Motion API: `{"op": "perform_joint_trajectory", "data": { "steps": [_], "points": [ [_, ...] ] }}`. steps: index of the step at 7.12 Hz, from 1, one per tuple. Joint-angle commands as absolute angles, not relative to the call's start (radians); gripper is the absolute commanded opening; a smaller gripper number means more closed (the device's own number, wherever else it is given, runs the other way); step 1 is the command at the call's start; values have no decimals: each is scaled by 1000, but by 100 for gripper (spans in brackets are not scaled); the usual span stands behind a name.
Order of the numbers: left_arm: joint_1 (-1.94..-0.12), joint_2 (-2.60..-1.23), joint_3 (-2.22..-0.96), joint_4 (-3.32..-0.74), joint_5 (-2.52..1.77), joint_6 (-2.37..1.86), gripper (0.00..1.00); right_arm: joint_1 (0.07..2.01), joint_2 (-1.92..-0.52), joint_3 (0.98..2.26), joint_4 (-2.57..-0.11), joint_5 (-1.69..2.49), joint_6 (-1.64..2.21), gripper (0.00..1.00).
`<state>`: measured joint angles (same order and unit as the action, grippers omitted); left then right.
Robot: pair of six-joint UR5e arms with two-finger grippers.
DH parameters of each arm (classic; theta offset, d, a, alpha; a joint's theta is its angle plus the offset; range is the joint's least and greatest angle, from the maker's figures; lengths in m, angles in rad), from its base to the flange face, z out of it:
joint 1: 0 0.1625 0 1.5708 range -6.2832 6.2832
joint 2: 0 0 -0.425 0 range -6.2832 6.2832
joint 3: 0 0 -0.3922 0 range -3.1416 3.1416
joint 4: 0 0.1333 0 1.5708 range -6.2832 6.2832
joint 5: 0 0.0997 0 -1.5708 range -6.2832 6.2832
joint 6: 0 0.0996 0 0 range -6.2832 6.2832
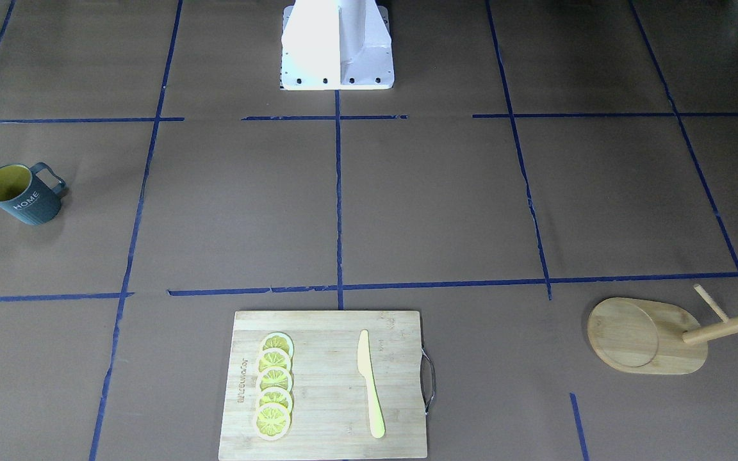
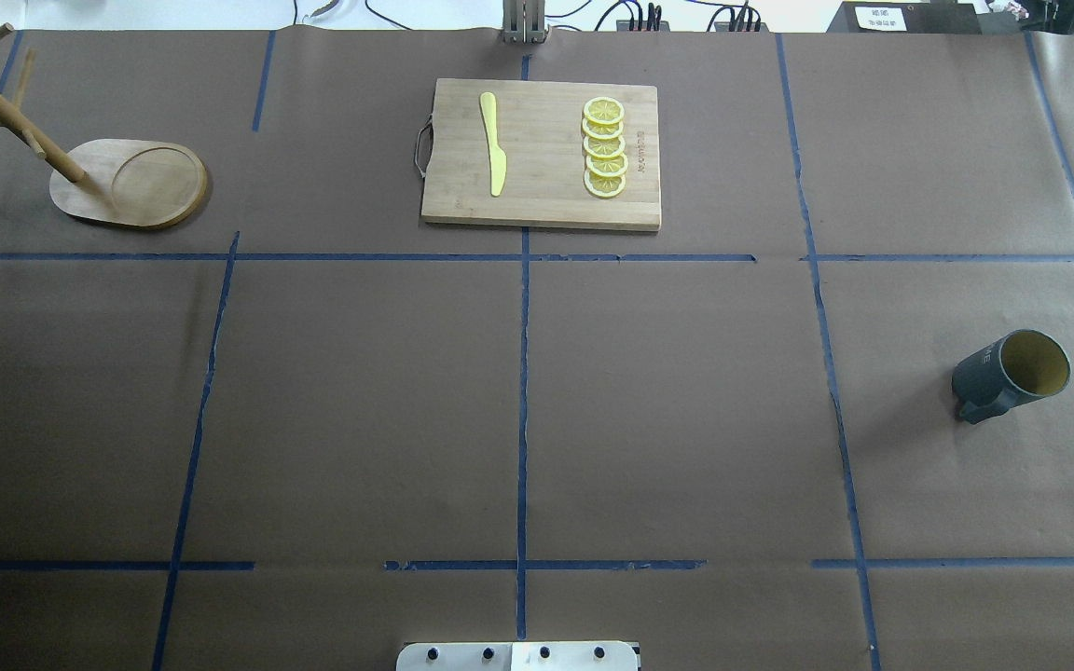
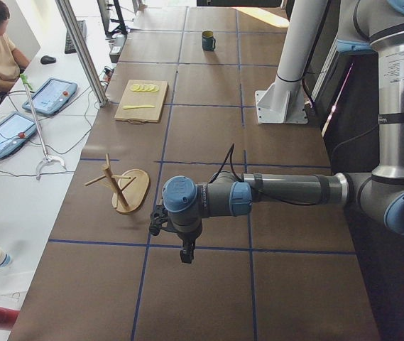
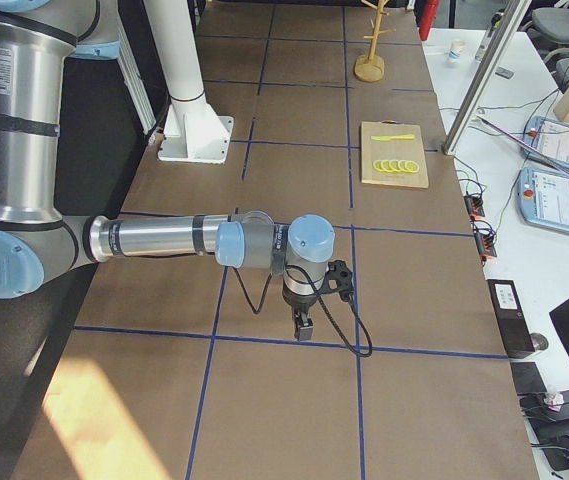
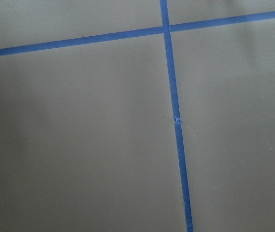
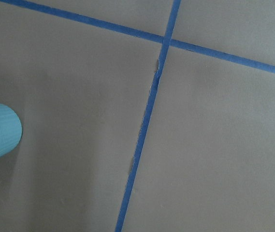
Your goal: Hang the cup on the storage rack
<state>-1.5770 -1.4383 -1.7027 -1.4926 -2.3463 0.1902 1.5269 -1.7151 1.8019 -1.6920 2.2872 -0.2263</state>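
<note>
Cup (image 1: 23, 195) lettered "HOME", upright, well apart from storage rack (image 1: 670, 333), left gripper (image 3: 186, 256), right gripper (image 4: 304, 328), not held.

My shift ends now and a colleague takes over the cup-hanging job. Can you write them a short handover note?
Left gripper: over bare table, far from both items; open or shut cannot be told.
Right gripper: likewise over bare table; state cannot be told.
Cup: upright on the table, on the robot's right side.
Storage rack: standing on the robot's far left; nothing hangs on it.
Done: nothing yet.
Left: grasp the cup, carry it across, hook its handle on a peg.
</note>
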Motion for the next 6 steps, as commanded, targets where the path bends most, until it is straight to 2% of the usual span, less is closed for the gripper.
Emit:
{"op": "perform_joint_trajectory", "data": {
  "steps": [1,4,6],
  "points": [
    [-1575,-1439,-1703,-1493,-2347,190,100,1526,-1715,1804,-1692,2287,-224,100],
    [-1562,-1440,-1701,-1486,-2349,189,100,1433,-1654,1804,-1672,2376,-93,100],
    [-1559,-1439,-1701,-1488,-2349,189,100,1305,-1652,1801,-1403,2379,269,100]
  ]
}}
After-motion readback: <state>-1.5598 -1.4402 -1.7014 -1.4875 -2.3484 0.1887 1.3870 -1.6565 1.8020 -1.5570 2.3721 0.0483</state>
